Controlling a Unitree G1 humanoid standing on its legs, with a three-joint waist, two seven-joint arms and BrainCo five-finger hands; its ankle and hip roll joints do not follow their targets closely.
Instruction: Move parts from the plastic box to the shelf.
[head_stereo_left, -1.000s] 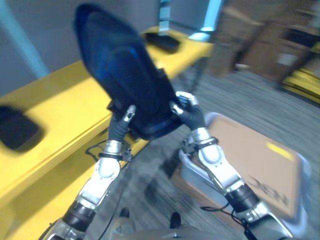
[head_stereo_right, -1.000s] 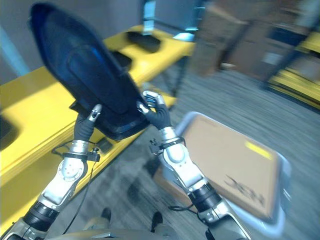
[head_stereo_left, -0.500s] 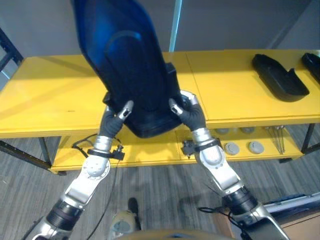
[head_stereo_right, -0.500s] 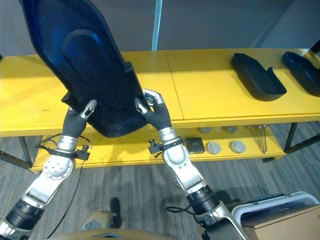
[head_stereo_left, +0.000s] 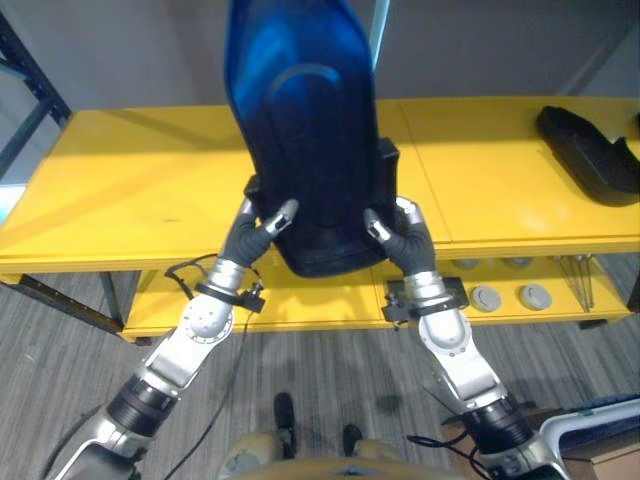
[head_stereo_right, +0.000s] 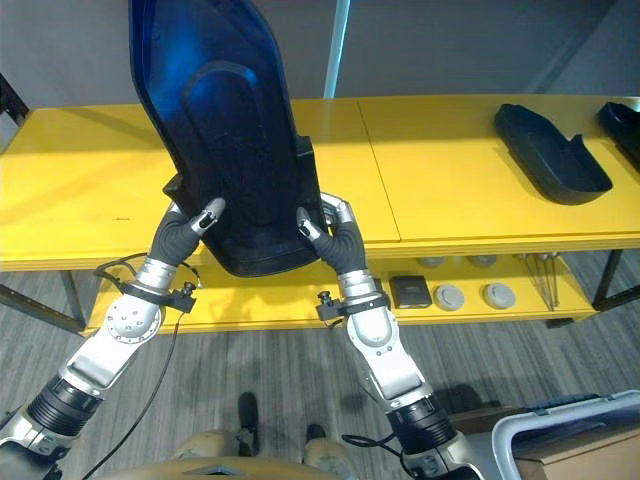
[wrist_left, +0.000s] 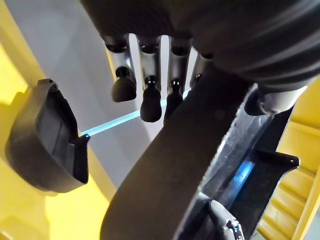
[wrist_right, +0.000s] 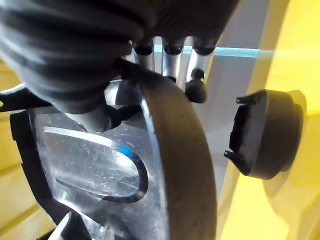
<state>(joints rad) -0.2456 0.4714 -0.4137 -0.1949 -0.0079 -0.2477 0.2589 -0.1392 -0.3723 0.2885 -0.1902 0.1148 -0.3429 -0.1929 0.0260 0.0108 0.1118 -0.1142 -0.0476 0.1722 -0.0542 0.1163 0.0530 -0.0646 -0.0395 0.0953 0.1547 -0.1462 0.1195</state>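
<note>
Left eye view: both robot hands, left and right, grip dark part bottom edges, upright above yellow shelf; another dark part on shelf top behind it.

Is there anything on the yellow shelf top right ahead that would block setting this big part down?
Yes: the large dark part, held by the left hand and right hand, hangs in front of another dark part on the yellow shelf. Another dark part lies far right.
</note>
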